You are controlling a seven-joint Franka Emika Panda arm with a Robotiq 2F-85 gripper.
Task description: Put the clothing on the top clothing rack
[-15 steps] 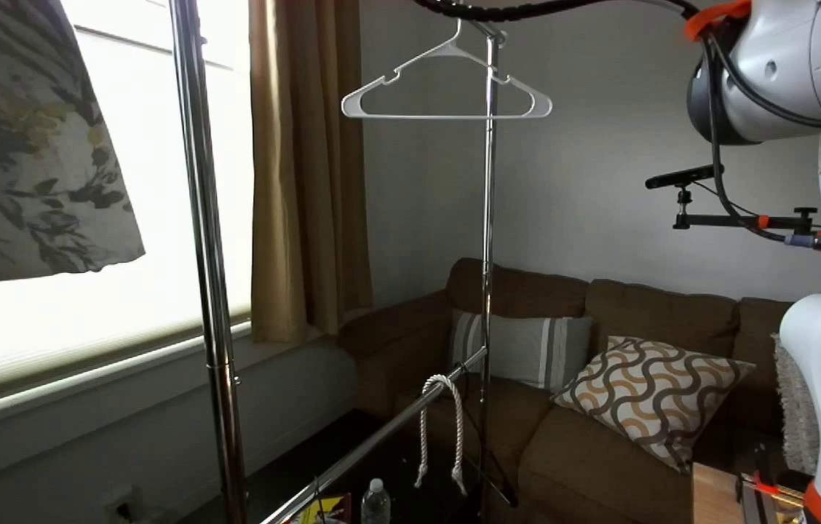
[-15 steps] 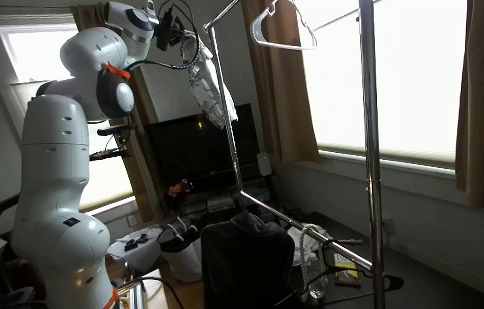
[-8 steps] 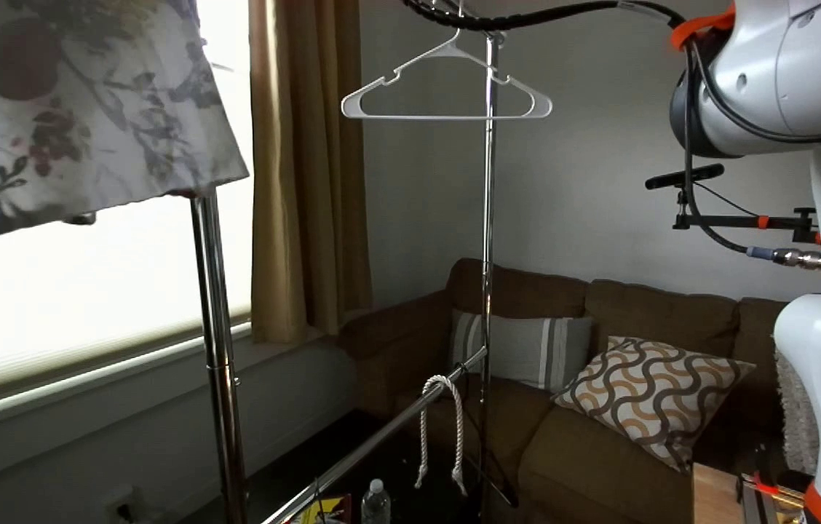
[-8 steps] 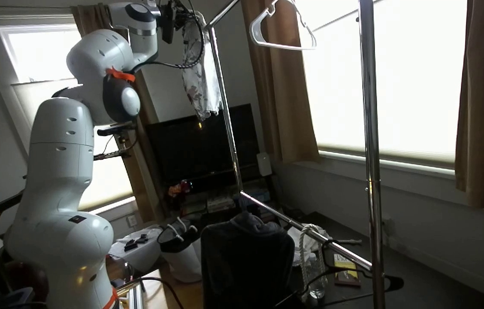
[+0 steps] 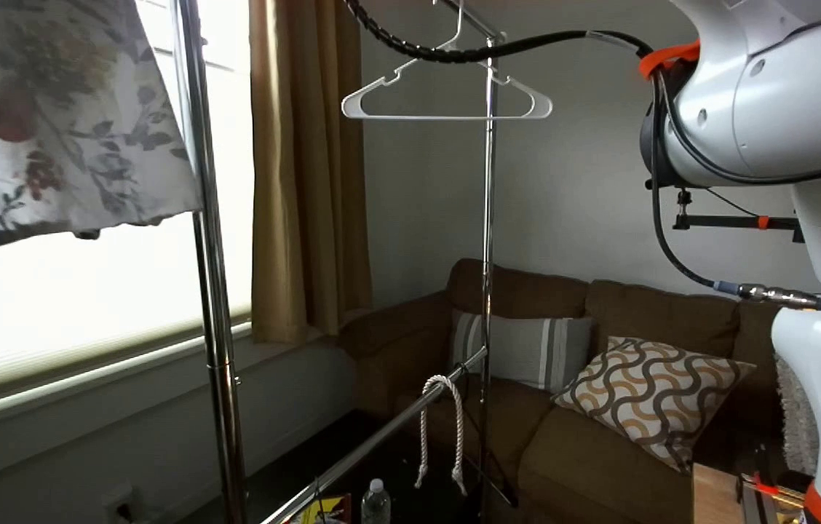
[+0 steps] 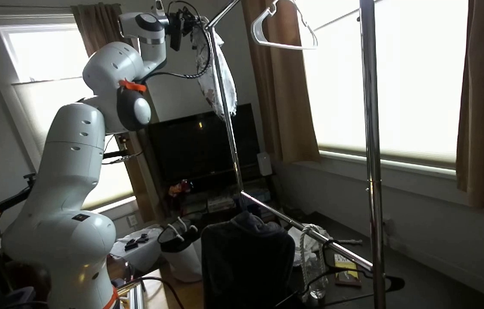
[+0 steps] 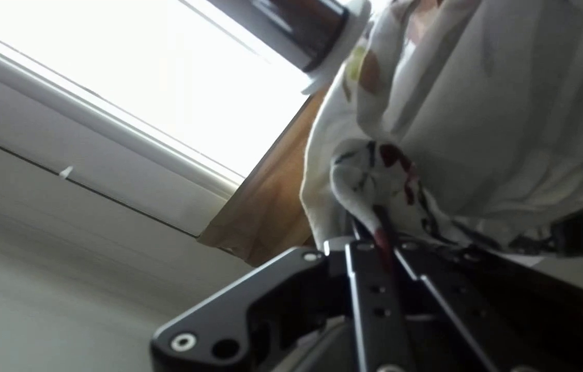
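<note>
The clothing (image 6: pixel 230 86), a floppy white garment with dark leaves and red-pink flowers, hangs from my gripper (image 6: pixel 195 22). In an exterior view the clothing (image 5: pixel 76 138) fills the upper left, its edge at the near upright; the gripper is out of that view. The top clothing rack rail (image 6: pixel 224 13) runs just right of the gripper, at about its height; it also shows in an exterior view (image 5: pixel 474 20). In the wrist view the gripper (image 7: pixel 382 227) is shut on bunched clothing (image 7: pixel 503 113); the fabric hides its fingertips.
A white hanger (image 5: pixel 447 117) hangs on the top rail; it also shows in an exterior view (image 6: pixel 282 45). Metal uprights (image 5: pixel 215 291) (image 6: pixel 231 141) stand beside the clothing. The low rail (image 6: pixel 276 210) carries a rope loop (image 6: pixel 304 244). A dark-covered chair (image 6: pixel 246 257) stands below.
The arm has leaned toward the rack, bringing the gripper and clothing right in an exterior view. The clothing has swung; its lower edge moved up toward the near upright, then partly back.
</note>
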